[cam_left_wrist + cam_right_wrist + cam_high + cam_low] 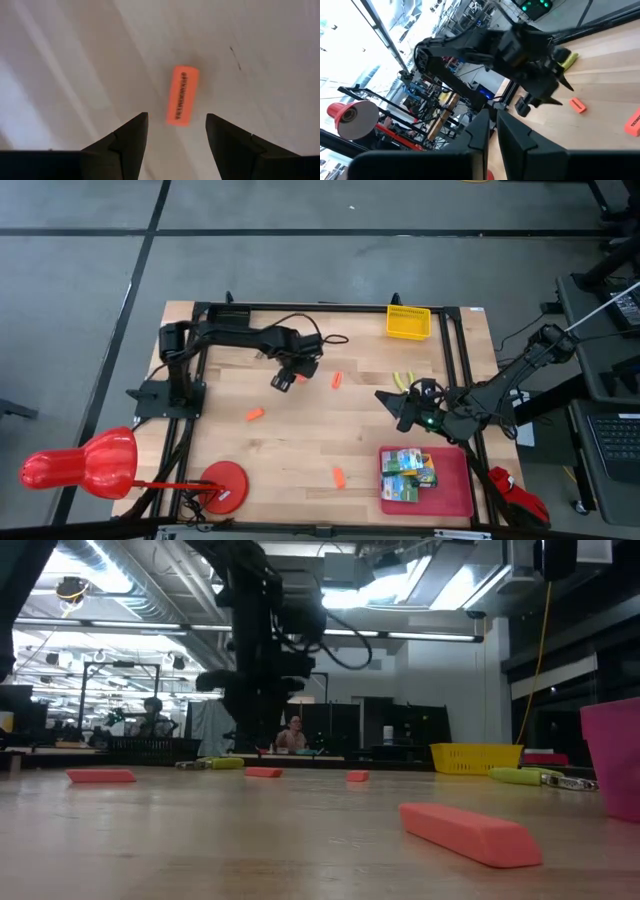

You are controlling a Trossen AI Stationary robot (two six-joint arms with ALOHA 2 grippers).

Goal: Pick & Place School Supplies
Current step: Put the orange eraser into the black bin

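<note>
While open, left tool (pixel 175 132) frames orange stub (pixel 182 95) | printed text unreadable

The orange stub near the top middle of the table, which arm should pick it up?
Left. The left gripper hangs open right over that orange stub, which lies just ahead of its fingers; the right gripper is farther off.

Orange stubs (pixel 337 380) — plain orange, some with dark lettering. Crayon boxes (pixel 408 465) — yellow-green, on a red tray (pixel 455 498), lower right. Mesh basket (pixel 408 322), upper right: yellow; table (pixel 300 440): pale wood grain.
</note>
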